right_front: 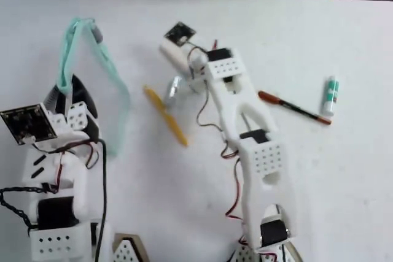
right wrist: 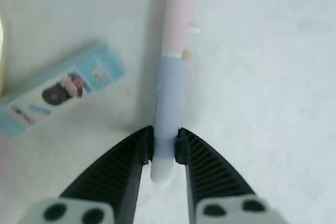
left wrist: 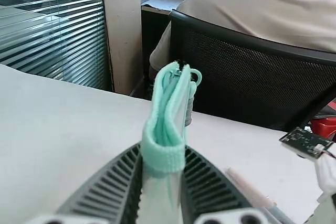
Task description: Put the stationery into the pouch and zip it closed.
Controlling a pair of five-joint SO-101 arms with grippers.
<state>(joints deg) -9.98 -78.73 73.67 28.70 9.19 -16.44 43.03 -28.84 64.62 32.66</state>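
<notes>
Left gripper (left wrist: 164,153) is pinched on the pouch (left wrist: 167,108) rim, I'd guess to prop it for loading, while right gripper (right wrist: 164,139) is clamped on a pen (right wrist: 173,77), pouch at its 9 o'clock.

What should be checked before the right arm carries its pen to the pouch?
1. Hold of the left gripper on the pouch: ok, its fingers are shut on the teal edge.
2. Hold of the right gripper on the pastel pen: ok, its fingers are shut near one end.
3. Pouch mouth open: cannot tell; the edges look pressed together in the left wrist view.
4. Pen apart from the blue box: ok.
5. Other stationery packed: not ok; the yellow pencil, red pen and green-and-white stick lie on the table.
</notes>
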